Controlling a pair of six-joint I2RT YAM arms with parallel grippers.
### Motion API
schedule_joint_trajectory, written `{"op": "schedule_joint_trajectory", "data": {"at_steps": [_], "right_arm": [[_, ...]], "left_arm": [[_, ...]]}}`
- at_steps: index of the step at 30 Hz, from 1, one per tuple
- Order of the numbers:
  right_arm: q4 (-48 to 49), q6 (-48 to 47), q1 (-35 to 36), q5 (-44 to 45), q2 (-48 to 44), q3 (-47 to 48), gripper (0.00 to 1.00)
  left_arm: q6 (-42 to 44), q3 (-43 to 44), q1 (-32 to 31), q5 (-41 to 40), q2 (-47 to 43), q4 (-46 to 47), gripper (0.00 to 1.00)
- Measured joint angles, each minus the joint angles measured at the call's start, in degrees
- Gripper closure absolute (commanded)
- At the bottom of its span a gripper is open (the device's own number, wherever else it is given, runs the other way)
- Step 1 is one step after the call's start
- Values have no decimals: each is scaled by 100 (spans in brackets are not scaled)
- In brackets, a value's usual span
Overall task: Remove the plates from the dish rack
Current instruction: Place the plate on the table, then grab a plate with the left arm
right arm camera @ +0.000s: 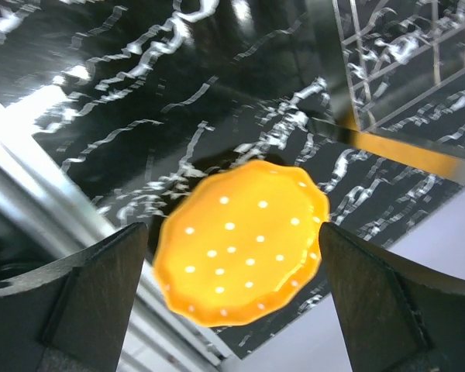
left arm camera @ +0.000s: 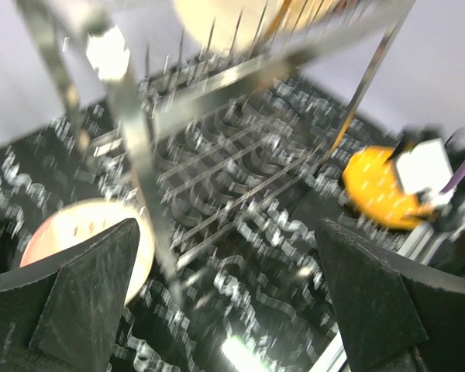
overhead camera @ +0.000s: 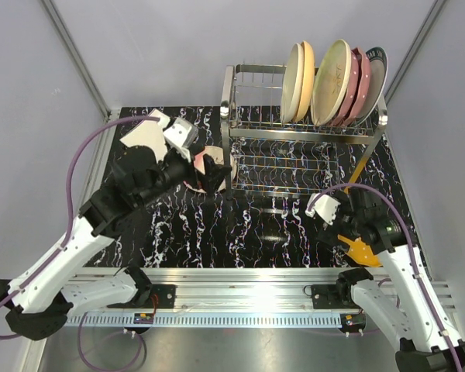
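The chrome dish rack [overhead camera: 306,128] stands at the back right. Several plates [overhead camera: 331,81] stand on edge in its upper tier: cream, pale green, pink, and a white one with a dark rim [overhead camera: 377,71]. An orange white-dotted plate [right arm camera: 240,256] lies flat near the table's front right; my right gripper [right arm camera: 232,236] hovers open above it, apart from it. My left gripper [overhead camera: 215,172] is open and empty by the rack's left end, over a pink-cream plate [left arm camera: 81,232] lying on the table. A white square plate [overhead camera: 143,136] lies at the back left. The left wrist view is blurred.
The rack's lower tier of wire tines [overhead camera: 283,167] holds nothing that I can see. A chrome corner post [left arm camera: 139,155] of the rack stands right before my left gripper. The aluminium rail [overhead camera: 232,283] runs along the table's near edge. Grey walls close the sides.
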Motion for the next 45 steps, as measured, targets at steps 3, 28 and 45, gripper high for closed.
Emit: {"op": "schedule_joint_trajectory", "data": {"at_steps": [3, 28, 45], "right_arm": [[-232, 138, 0, -323, 68, 236, 0], [-9, 2326, -26, -3106, 1408, 1631, 11], [546, 2221, -125, -3915, 1180, 651, 11]], "left_arm": [[-94, 782, 7, 258, 575, 59, 1], [-420, 5351, 269, 1528, 4682, -96, 35], [168, 5838, 299, 1539, 5335, -81, 56]]}}
